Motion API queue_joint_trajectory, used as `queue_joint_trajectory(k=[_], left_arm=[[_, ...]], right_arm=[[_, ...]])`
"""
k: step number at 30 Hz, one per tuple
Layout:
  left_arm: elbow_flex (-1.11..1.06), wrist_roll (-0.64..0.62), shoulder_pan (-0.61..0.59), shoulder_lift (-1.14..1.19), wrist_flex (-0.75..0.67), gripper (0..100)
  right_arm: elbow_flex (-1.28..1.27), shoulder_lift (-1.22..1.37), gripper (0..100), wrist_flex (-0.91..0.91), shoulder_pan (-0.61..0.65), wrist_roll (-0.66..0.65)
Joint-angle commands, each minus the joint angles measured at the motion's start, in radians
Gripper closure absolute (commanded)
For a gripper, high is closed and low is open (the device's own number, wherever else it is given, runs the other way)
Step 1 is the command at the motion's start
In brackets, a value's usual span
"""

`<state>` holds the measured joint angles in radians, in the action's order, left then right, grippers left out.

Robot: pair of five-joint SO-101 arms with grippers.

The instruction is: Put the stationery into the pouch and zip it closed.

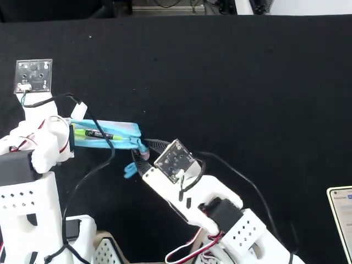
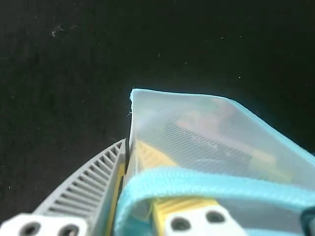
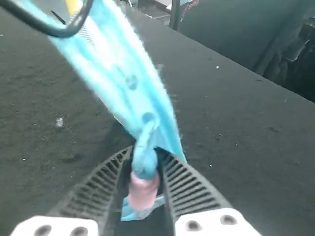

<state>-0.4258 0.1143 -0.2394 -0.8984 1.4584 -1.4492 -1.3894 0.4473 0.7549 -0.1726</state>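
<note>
A light-blue mesh pouch (image 1: 107, 136) is held off the black table between the two arms, with a green and yellow pen (image 1: 93, 133) showing through it. My left gripper (image 1: 70, 137) is shut on the pouch's left end; in the left wrist view the pouch (image 2: 206, 142) lies between its fingers (image 2: 83, 189). My right gripper (image 3: 145, 184) is shut on the zipper pull (image 3: 143, 169), a blue loop with a pink end, at the pouch's right end (image 1: 144, 151). The pouch (image 3: 123, 73) stretches away from it.
A phone or tablet (image 1: 342, 212) lies at the table's right edge. Black cables (image 1: 93, 165) run from the left arm across the pouch. A square mount (image 1: 34, 75) sits at the back left.
</note>
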Motion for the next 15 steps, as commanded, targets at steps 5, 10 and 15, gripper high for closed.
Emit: queue_joint_trajectory(k=[5,10,15], left_arm=[[0.007,0.006,-0.001,-0.015,-0.012,97],[0.016,0.006,-0.001,-0.015,-0.018,97],[0.071,0.000,0.001,-0.015,-0.014,97]], right_arm=[[0.245,-0.008,98.8,0.155,-0.117,-0.002],[0.415,0.001,98.8,0.288,-0.167,-0.064],[0.467,0.004,98.8,0.229,-0.167,-0.106]])
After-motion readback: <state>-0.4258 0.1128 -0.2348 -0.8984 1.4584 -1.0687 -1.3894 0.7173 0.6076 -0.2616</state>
